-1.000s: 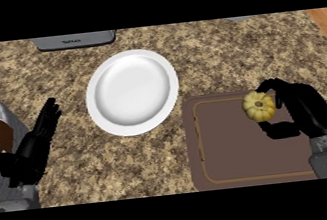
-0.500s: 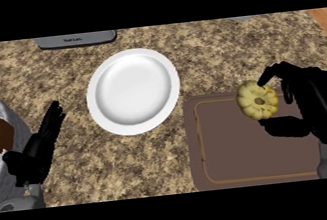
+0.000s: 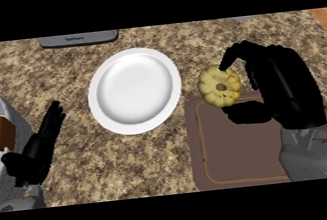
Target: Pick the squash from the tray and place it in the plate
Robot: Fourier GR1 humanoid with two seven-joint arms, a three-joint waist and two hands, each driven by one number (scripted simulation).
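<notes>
Yellow squash [image 3: 220, 85], pinched in the right hand [image 3: 283, 89], has moved off the tray [image 3: 235, 160] toward the plate [image 3: 135, 97].

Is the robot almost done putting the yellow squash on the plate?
About halfway. Done: the squash is picked up, held in the right hand above the brown tray's top edge. In hand: carrying it toward the white plate, which sits to the squash's left with nothing on it. Left: move over the plate and let go. The left hand rests open at the lower left.
</notes>
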